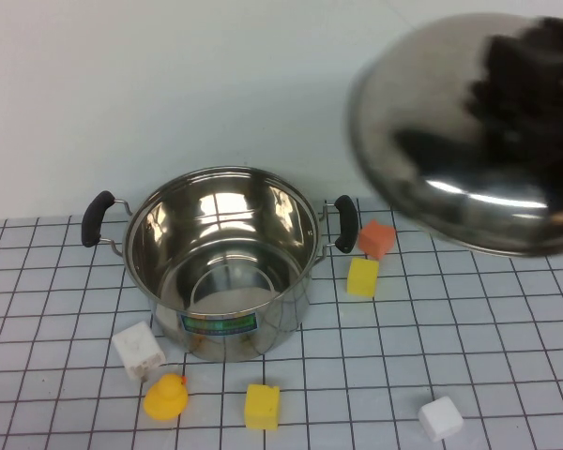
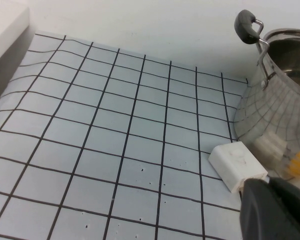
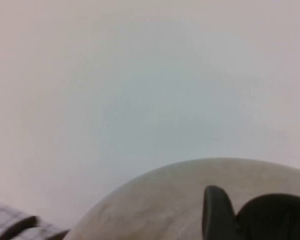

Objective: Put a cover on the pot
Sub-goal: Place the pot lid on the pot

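Note:
The pot (image 1: 222, 267) is a shiny steel stockpot with black side handles and a green label. It stands open and empty on the grid mat, left of centre. My right gripper (image 1: 533, 84) is shut on the black knob of the domed steel lid (image 1: 450, 159), held tilted high above the table to the right of the pot. In the right wrist view the lid's dome (image 3: 180, 200) fills the lower part, with a dark finger (image 3: 217, 215) beside the knob (image 3: 275, 217). My left gripper (image 2: 257, 187) is shut and empty, held well above the table, out of the high view.
Small things lie around the pot: a white block (image 1: 139, 350), also in the left wrist view (image 2: 237, 166), a yellow duck (image 1: 166, 397), a yellow block (image 1: 262, 406), another yellow block (image 1: 362, 277), an orange block (image 1: 376, 238) and a white block (image 1: 440, 418).

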Available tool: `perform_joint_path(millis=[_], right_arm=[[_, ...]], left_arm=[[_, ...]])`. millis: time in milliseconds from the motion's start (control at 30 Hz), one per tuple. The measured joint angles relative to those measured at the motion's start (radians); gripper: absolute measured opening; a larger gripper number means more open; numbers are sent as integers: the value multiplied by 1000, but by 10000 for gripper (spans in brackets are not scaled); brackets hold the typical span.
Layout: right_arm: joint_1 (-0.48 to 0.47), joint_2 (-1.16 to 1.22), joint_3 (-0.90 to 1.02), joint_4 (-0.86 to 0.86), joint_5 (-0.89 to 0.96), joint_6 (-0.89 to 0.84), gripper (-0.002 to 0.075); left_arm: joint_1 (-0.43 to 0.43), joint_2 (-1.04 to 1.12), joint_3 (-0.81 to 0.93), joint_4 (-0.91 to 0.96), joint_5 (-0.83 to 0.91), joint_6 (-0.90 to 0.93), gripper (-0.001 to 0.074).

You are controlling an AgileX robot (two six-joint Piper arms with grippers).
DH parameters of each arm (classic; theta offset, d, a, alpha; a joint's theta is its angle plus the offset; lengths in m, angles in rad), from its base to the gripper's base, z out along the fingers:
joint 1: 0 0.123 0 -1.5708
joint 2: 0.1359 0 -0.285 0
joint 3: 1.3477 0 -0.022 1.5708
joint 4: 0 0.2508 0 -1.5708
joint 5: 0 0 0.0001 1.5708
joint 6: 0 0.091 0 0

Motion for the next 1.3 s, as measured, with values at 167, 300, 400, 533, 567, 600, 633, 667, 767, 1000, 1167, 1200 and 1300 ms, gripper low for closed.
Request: perform_joint_path(millis=[167, 300, 400, 533, 567, 600, 633, 667, 767, 1000, 1167, 1200, 1300], right_arm=[[141, 280, -190, -58, 11, 35, 340], [205, 538, -364, -118, 23, 80, 340], [221, 708, -510, -174, 25, 102, 340], [234, 893, -668, -197, 27, 122, 340], [237, 921, -695, -200, 27, 127, 340], [239, 950, -724, -200, 27, 131, 340], [244, 973, -748, -202, 27, 134, 340], [246, 987, -764, -202, 27, 134, 340], [254, 1006, -773, -204, 29, 136, 340], [267, 991, -728, -247, 34, 180, 340], [268, 966, -681, -254, 35, 188, 340], [266, 966, -673, -254, 35, 188, 340], [254, 966, -667, -258, 30, 190, 340]], left_arm=[[0, 0, 0, 0, 0, 0, -3], [0, 0, 0, 0, 0, 0, -3], [0, 0, 0, 0, 0, 0, -3], [0, 0, 0, 0, 0, 0, -3], [0, 0, 0, 0, 0, 0, -3], [0, 0, 0, 0, 0, 0, -3], [0, 0, 0, 0, 0, 0, -3], [0, 0, 0, 0, 0, 0, -3], [0, 0, 0, 0, 0, 0, -3], [0, 0, 0, 0, 0, 0, -3], [0, 0, 0, -2, 0, 0, -3], [0, 0, 0, -2, 0, 0, -3], [0, 0, 0, -2, 0, 0, -3]])
